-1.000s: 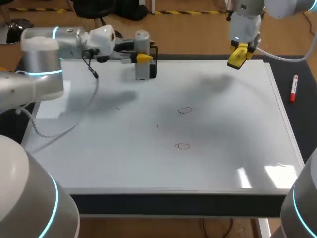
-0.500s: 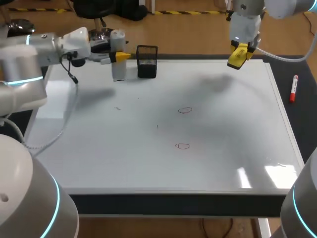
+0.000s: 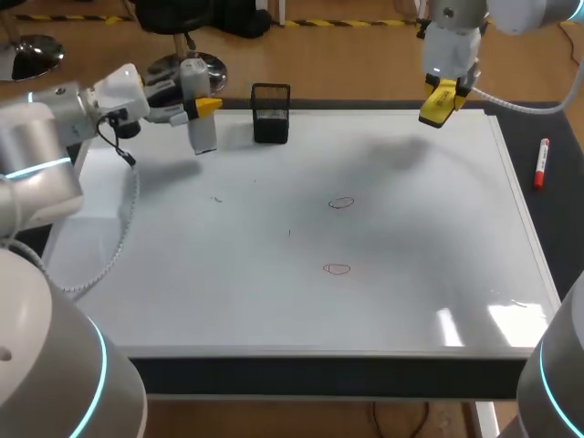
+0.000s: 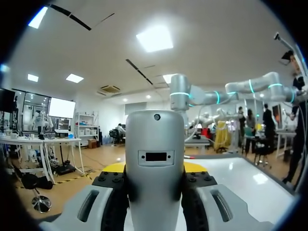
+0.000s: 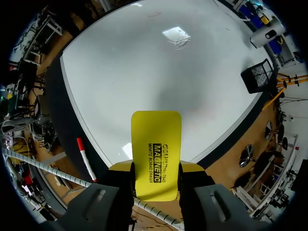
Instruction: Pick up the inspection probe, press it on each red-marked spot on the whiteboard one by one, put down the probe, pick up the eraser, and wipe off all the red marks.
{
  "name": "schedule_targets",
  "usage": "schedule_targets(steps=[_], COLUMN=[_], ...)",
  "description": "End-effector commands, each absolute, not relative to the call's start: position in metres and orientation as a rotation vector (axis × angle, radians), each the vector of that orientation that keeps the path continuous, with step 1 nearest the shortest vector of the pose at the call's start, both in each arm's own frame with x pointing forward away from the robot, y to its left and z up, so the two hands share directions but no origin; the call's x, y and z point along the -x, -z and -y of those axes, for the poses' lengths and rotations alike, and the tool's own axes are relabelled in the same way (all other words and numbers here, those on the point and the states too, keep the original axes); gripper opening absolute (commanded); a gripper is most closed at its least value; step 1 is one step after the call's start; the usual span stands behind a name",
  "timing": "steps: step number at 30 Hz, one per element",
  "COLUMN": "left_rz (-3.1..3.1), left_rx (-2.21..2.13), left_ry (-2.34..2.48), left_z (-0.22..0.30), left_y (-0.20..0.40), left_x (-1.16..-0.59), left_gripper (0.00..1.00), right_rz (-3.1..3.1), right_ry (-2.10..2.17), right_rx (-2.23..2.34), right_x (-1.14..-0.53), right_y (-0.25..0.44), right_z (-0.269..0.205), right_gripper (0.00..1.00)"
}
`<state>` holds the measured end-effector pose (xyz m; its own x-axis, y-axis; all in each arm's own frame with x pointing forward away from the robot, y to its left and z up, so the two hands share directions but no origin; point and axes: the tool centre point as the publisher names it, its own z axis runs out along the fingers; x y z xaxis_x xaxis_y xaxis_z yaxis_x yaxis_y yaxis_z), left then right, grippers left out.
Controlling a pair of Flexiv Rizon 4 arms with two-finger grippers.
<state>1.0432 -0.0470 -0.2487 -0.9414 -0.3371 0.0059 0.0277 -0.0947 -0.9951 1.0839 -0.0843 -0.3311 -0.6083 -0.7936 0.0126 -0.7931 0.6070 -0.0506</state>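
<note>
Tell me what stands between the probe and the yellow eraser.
In the head view, only a black mesh holder stands between the probe and the eraser; the rest is bare whiteboard.

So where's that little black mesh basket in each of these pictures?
Head view: the black mesh basket stands at the whiteboard's far edge, beside the raised inspection probe.
Left wrist view: not in it; the probe fills the middle.
Right wrist view: at the board's edge, far ahead of the eraser.
Shared landmark: the whiteboard, in all three.
</note>
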Motion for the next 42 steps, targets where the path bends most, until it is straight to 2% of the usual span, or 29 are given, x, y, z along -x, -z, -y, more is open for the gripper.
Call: schedule_targets(steps=[1, 25, 33, 42], left_rz=[-1.907, -1.907, -1.907, -1.907], left_rx=[0.373, 0.363, 0.363, 0.363], left_ry=[2.11, 2.117, 2.117, 2.117], left_z=[0.05, 0.05, 0.05, 0.05], left_y=[0.249, 0.247, 0.247, 0.247], left_x=[-1.042, -1.042, -1.042, -1.042], left_gripper=[0.0, 0.0, 0.0, 0.0], right_rz=[-2.807, -2.796, -2.736, -2.643], right_ry=[0.084, 0.102, 0.105, 0.049], right_rx=[1.389, 1.428, 1.529, 1.667], right_x=[-1.084, -1.082, -1.06, -1.027], right_y=[0.33, 0.327, 0.324, 0.323], right_z=[0.085, 0.079, 0.053, 0.0], right_gripper=[0.0, 0.0, 0.0, 0.0])
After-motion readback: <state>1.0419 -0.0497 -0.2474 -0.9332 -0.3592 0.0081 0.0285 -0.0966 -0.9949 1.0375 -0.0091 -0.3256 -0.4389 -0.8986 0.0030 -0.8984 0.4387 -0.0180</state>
